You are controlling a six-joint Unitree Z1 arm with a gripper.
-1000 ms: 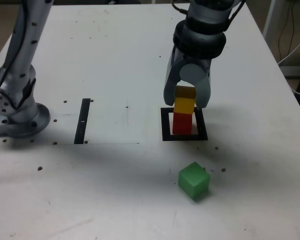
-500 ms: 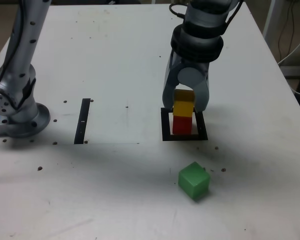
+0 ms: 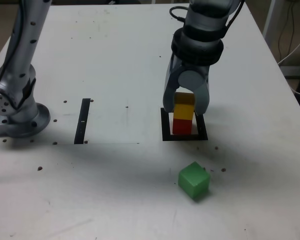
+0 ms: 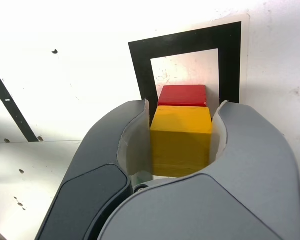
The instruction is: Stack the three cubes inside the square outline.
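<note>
Inside the square outline (image 3: 184,135): red cube (image 3: 181,124), yellow cube (image 3: 184,106) on top, gripper (image 3: 185,106) clamped on it; green cube (image 3: 194,180) unstacked, nearer on tabletop (image 3: 115,60)

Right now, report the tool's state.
Tool: shut on the yellow cube, which sits over the red cube inside the square outline.
</note>
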